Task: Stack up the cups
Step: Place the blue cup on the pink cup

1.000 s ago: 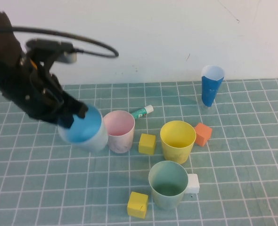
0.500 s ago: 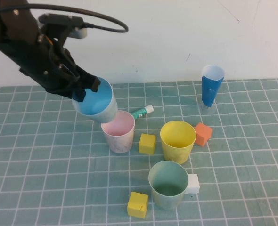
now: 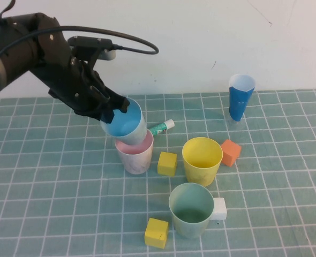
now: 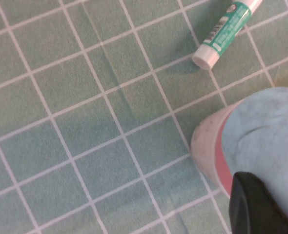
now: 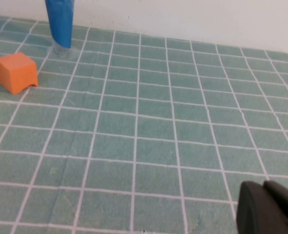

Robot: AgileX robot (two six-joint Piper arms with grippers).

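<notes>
My left gripper (image 3: 114, 107) is shut on the light-blue-inside cup (image 3: 125, 122) and holds it tilted just above the back-left rim of the pink-inside cup (image 3: 136, 154). In the left wrist view the blue cup's pale bottom (image 4: 266, 131) overlaps the pink cup's rim (image 4: 206, 146), with one dark finger (image 4: 256, 207) against it. The yellow-inside cup (image 3: 202, 158) and the green-inside cup (image 3: 191, 210) stand upright to the right and front. My right gripper (image 5: 268, 207) is shut and empty, high over bare mat, and is out of the high view.
A narrow dark-blue cone cup (image 3: 239, 99) stands at the back right. A glue stick (image 3: 162, 127) lies behind the pink cup. Two yellow blocks (image 3: 167, 163) (image 3: 156, 232), a white block (image 3: 219, 209) and an orange block (image 3: 230, 152) sit among the cups.
My left gripper has carried the light blue cup down and to the right, from left of the pink cup to just over its rim. The other cups have not moved.
</notes>
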